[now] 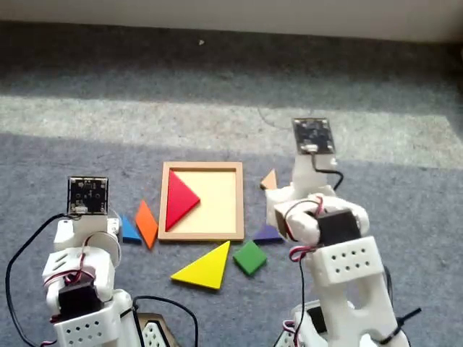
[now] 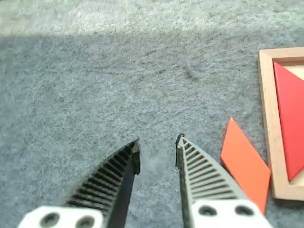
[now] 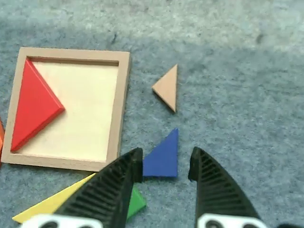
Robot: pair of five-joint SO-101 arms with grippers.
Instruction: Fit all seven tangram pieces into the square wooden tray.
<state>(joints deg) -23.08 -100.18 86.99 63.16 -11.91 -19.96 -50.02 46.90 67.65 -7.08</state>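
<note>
— Since you can't see my screens, I'll go across from my left. The left gripper (image 2: 157, 141) has its jaws partly apart with nothing between them, over bare carpet (image 2: 95, 71) just beside the orange parallelogram (image 2: 244, 164).

— Why there?

— My guess is that this piece and the light blue triangle (image 1: 130, 230) next to it fall to that arm, since both lie just outside the left wall of the tray (image 1: 201, 235).

— And the tray itself?

— One piece is in. The red triangle (image 1: 179, 199) has its long edge flush along the left wall and its point toward the middle. I read that as deliberate, because it leaves a clean wedge for the yellow triangle (image 1: 205, 267), which lies on the carpet by the tray's front rim. The green square (image 1: 249, 257) is just beside it.

— Right arm?

— The right gripper (image 3: 166, 151) is empty and spread about as wide as the dark blue triangle (image 3: 164, 159), which sits near the tray's front right corner. The fingertips frame that piece, so I'd say it's lined up for it. How high it hangs, I can't tell. The tan triangle (image 3: 167, 89) lies farther out, apart from the right wall. Six pieces are not yet seated.
</note>
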